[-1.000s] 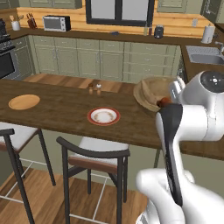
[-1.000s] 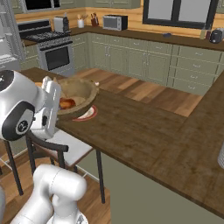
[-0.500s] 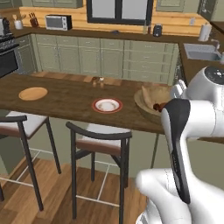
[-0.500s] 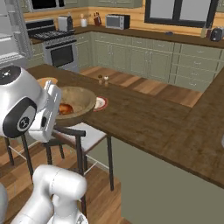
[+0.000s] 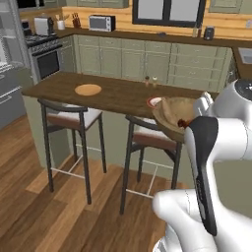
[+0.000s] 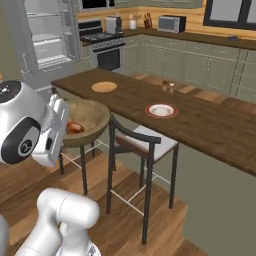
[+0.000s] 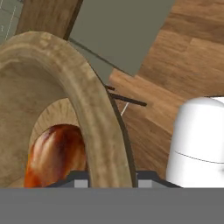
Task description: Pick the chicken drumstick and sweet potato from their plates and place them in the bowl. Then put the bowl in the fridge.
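Bowl (image 6: 82, 120) in transit to fridge (image 6: 47, 37), gripper (image 7: 109, 175) clamped on its rim.
Bowl is off the counter, carried beside the arm, food inside. Keep it level, drive slow, approach the open shelves square.

The dark wooden counter (image 5: 113, 93) runs as a long bar above two stools (image 5: 74, 118). Lying flat on its top are a tan wooden plate (image 5: 88, 89), a white plate with a red rim (image 6: 161, 110) and two small shakers (image 5: 150, 81). The wooden plate sits toward the counter's far end, well apart from the fingers. The red-rimmed plate lies nearer them, and the shakers stand just beyond it. The stools rest on the plank floor (image 5: 44, 206) below the counter edge.
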